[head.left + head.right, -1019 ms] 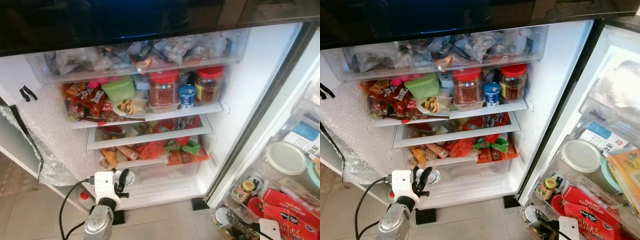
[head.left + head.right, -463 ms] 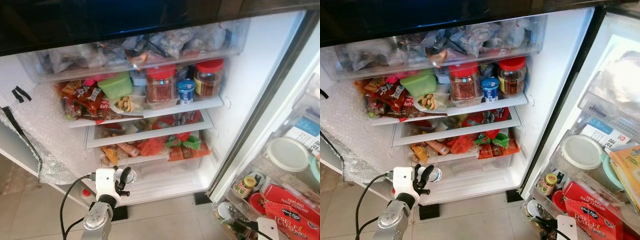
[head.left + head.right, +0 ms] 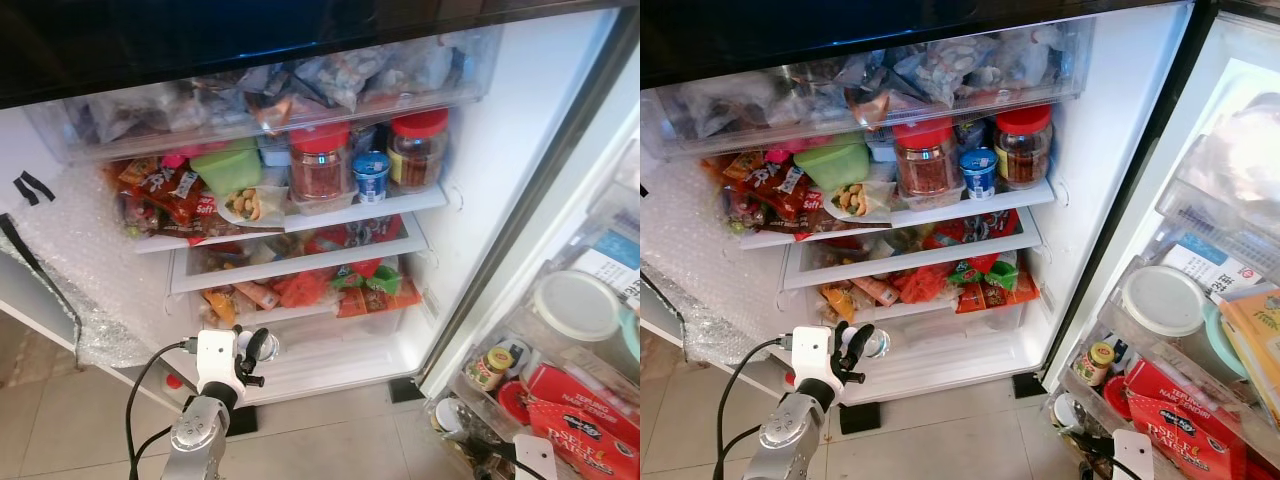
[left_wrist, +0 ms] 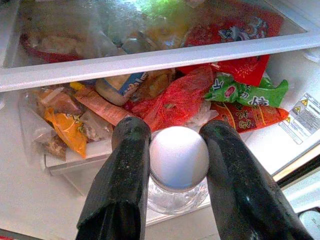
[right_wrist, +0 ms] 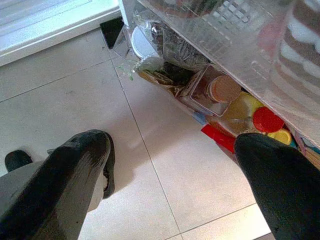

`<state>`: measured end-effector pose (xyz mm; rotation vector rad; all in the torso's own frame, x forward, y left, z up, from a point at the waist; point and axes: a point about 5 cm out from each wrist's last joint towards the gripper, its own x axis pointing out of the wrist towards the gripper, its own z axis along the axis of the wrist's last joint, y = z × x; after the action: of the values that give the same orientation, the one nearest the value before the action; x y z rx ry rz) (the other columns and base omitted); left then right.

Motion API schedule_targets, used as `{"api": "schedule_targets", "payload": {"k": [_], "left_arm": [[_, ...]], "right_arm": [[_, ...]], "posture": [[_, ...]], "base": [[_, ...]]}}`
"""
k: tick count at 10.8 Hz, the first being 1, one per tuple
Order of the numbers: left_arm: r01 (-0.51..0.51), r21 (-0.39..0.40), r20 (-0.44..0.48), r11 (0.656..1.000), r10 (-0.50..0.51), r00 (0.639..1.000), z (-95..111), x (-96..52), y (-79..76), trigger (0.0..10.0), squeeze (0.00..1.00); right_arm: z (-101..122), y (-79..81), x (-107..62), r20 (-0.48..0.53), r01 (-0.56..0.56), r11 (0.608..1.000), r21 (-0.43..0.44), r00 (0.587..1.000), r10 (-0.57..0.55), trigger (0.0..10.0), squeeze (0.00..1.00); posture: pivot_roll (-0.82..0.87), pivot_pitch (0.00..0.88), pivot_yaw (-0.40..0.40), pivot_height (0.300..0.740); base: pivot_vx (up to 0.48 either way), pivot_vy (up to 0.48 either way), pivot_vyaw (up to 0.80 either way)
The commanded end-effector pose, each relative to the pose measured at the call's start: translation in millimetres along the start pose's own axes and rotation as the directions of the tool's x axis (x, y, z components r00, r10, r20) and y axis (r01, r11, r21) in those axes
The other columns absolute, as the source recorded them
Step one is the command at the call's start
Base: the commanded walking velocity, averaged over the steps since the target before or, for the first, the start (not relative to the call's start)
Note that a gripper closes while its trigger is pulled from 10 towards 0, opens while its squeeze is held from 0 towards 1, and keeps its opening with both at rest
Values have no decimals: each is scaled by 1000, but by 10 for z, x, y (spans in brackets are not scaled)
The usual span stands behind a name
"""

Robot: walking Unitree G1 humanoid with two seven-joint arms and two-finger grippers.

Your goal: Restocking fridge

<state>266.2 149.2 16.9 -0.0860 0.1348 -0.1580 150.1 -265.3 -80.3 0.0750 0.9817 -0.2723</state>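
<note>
left arm [image 3: 197,440]: silver metal, rounded joint w/ round cap
left wrist block [image 3: 216,361]: white, boxy
cable [image 3: 140,400]: black, loops off wrist block
left gripper [image 4: 172,165]: 2 long black fingers, matte, rough texture
right gripper [image 5: 175,165]: 2 black fingers, same finish

the white bottom floor of the open fridge [image 3: 330,360] lies bare, with passing room under the open shelf of red and orange snack packets [image 3: 310,295]. above that shelf, the shelf of red-lidded jars [image 3: 322,165] is crowded to its front edge. the packed door bins [image 3: 560,370] stand beside that floor.
</note>
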Motion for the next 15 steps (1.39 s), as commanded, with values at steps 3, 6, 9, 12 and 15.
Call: {"api": "schedule_targets", "payload": {"k": [3, 6, 9, 12, 15], "left_arm": [[-7, 2, -1, 1000, 7, 1000, 11, -25, 27, 10000, 0], [1, 4, -2, 1000, -1, 1000, 18, -13, 13, 10000, 0], [8, 0, -2, 1000, -8, 1000, 25, -6, -1, 10000, 0], [26, -4, 37, 1000, -26, 999, 107, 15, -43, 10000, 0], [38, 2, 100, 999, -38, 994, 268, 93, -87, 10000, 0]], "right_arm": [[-60, 16, -7, -22, -15, 1000, -13, 1000, 14, 10000, 0], [-61, 19, -7, -21, -16, 1000, -13, 1000, 16, 10000, 0], [-54, 23, -6, -18, -18, 1000, -14, 1000, 17, 10000, 0], [-51, 31, -6, -12, -24, 1000, 0, 1000, 24, 10000, 0], [-56, 29, -7, -16, -30, 1000, -5, 999, 30, 10000, 0]], "posture": [[-125, 152, 53, 740], [-130, 152, 54, 740], [-130, 152, 54, 740], [-131, 153, 55, 740], [-133, 158, 54, 740]], "base": [[250, 0, 0], [257, 0, 267], [84, 0, 0], [0, 0, 0], [0, 0, 0]]}}
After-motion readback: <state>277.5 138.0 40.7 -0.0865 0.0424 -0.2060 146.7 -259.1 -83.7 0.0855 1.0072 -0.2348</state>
